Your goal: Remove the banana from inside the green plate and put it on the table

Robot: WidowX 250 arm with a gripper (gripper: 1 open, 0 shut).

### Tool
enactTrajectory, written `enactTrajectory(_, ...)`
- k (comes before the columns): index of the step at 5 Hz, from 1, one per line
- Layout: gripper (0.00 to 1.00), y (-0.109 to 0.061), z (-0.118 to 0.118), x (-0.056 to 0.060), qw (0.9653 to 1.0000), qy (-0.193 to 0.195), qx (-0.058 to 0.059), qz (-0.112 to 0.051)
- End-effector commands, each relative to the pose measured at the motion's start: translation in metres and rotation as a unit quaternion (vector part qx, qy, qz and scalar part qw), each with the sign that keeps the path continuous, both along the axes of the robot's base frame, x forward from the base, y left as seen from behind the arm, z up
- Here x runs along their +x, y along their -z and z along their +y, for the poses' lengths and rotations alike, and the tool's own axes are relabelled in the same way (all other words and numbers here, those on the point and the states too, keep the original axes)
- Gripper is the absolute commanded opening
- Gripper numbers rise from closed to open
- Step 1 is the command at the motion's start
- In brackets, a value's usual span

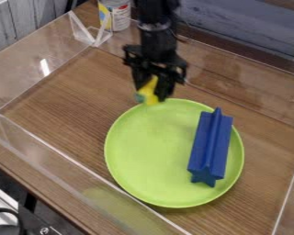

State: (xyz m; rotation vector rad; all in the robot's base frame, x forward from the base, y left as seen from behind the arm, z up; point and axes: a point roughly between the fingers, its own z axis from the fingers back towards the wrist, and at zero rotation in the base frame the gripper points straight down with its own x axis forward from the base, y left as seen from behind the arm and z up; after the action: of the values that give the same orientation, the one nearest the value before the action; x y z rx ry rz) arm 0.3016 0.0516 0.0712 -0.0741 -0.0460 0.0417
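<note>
My gripper [151,89] points straight down and is shut on the banana [149,94], a small yellow toy whose lower end hangs just below the fingers. It hovers over the far left rim of the green plate [143,154], lifted above it. The plate lies on the brown wood-grain table [76,96]. A long blue star-section block [211,145] still rests on the plate's right side.
Clear acrylic walls [33,50] ring the tabletop. A white container with a yellow and blue label [111,13] stands beyond the far wall. Bare wood stretches left of the plate.
</note>
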Motion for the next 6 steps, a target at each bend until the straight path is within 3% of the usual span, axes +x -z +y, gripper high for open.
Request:
enactTrajectory(1, 0.0, -0.026, 0.04, 0.009, 0.9987, -0.009, 0.02, -0.046)
enactTrajectory(2, 0.0, -0.013, 0.057, 0.011, 0.999, -0.01, 0.025, -0.037)
enactTrajectory(3, 0.0, -0.001, 0.049, 0.002, 0.9996, 0.004, 0.02, -0.019)
enactTrajectory(4, 0.0, 0.0, 0.036, -0.01, 0.9998, 0.013, 0.012, -0.01)
enactTrajectory(6, 0.0, -0.003, 0.021, -0.003, 0.9989, 0.04, 0.014, -0.017)
